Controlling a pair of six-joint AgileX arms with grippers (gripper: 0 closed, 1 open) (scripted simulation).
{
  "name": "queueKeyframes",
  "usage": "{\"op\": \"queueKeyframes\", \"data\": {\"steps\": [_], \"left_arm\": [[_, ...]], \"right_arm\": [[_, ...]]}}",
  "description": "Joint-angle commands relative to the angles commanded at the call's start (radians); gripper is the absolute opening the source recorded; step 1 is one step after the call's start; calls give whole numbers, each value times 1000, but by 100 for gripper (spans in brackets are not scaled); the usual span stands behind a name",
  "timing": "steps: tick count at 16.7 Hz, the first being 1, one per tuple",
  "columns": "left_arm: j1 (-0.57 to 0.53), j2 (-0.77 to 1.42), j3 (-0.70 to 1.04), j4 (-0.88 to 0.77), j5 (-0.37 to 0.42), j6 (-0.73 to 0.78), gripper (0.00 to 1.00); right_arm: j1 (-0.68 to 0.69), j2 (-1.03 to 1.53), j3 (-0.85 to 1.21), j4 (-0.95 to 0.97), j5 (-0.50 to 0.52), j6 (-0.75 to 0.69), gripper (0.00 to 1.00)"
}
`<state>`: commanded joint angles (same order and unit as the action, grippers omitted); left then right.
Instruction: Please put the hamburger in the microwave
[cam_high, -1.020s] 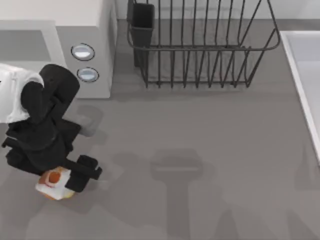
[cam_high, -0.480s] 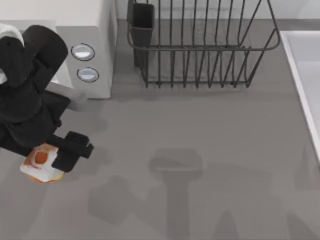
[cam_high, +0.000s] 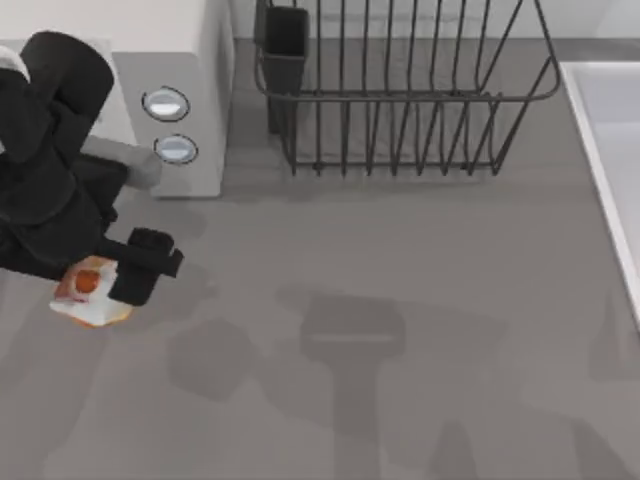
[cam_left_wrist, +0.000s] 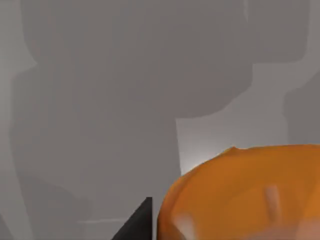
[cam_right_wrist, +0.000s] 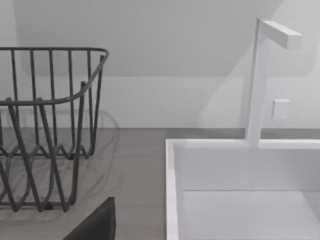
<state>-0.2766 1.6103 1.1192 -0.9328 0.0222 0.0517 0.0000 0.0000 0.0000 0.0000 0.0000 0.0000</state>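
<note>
By the microwave (cam_high: 190, 60), left hand (cam_high: 100, 285) clenched around the hamburger (cam_high: 85, 292).

The hamburger (cam_high: 85, 293), at the left edge of the top view, is orange-tan with white patches and a red-orange spot on top; in the left wrist view its bun (cam_left_wrist: 245, 195) is plain bright orange. The left arm (cam_high: 50, 170) over it is black. The microwave (cam_high: 170, 90), upper left, is white with two silvery round knobs (cam_high: 166, 103). The dish rack (cam_high: 400, 90), upper middle, is black wire. The table (cam_high: 400, 330) is flat grey. The sink (cam_right_wrist: 240, 190) and its tap (cam_right_wrist: 262, 75) are white.
</note>
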Motion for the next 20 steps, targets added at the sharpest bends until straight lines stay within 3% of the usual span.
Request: {"op": "queueKeyframes", "data": {"steps": [5,15,20], "left_arm": [[151,134,-16,393,40,-2,0],[415,398,-187,1458,141,37,0],[470,469,-256,1755,193,43,0]], "right_arm": [[0,0,0,0,0,0,100],[0,0,0,0,0,0,100],[0,0,0,0,0,0,100]]}}
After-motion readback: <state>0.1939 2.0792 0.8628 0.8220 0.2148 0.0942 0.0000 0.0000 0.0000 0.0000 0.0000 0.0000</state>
